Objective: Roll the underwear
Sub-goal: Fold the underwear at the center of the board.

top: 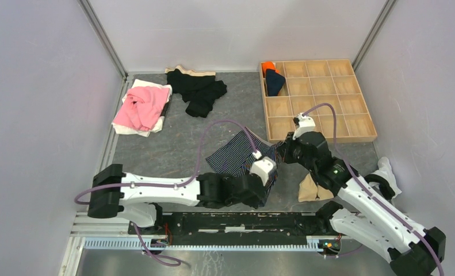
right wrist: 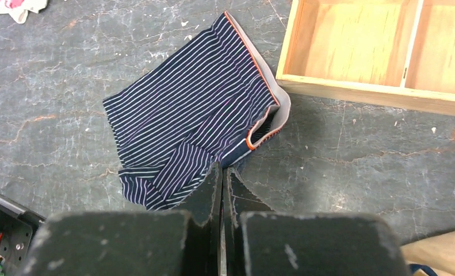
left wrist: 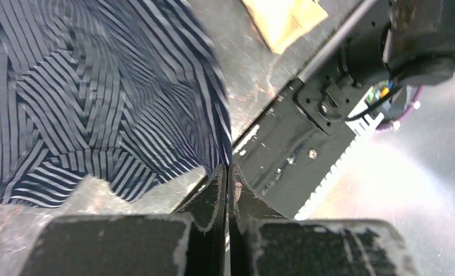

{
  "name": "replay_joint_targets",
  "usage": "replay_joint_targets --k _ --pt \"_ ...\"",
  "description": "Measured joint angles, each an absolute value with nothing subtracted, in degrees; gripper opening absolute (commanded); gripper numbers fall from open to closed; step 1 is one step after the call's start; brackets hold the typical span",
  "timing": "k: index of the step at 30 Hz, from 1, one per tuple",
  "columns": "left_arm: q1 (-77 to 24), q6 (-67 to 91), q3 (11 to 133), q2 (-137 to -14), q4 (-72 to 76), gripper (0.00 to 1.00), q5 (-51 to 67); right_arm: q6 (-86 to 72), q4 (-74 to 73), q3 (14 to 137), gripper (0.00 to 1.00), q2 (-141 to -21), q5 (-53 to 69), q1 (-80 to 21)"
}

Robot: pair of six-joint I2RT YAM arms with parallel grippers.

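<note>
In my left wrist view the striped underwear (left wrist: 98, 98) runs off the top and left edges, and a tan cloth (left wrist: 285, 20) is cut by the top edge. From above, my left gripper (top: 266, 187) covers the underwear's near corner. The fingers (right wrist: 210, 187) of my right gripper (right wrist: 222, 172) cover the hem, so I cannot tell whether they pinch it. The wooden tray (right wrist: 351, 86) is cut off at top and right.

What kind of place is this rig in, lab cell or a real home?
Likely a lab test cell: bare pale walls with metal frame posts enclosing a grey stone-look tabletop, a wooden compartment tray, and staged laundry like the navy striped cloth underwear.
</note>
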State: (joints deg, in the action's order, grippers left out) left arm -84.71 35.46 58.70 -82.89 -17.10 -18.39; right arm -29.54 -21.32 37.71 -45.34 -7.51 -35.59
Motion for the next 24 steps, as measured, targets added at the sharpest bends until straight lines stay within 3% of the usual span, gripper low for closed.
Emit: replay_joint_targets --k 11,24 --pt "-69.8 30.7 52.9 -73.4 -20.4 0.02 -17.9 -31.8 -12.7 38.7 0.0 -57.9 -7.8 -35.6" --pt "-60.8 25.5 52.5 -74.5 -25.4 0.02 -18.0 -32.7 -5.5 44.7 0.0 -72.5 -7.8 -35.6"
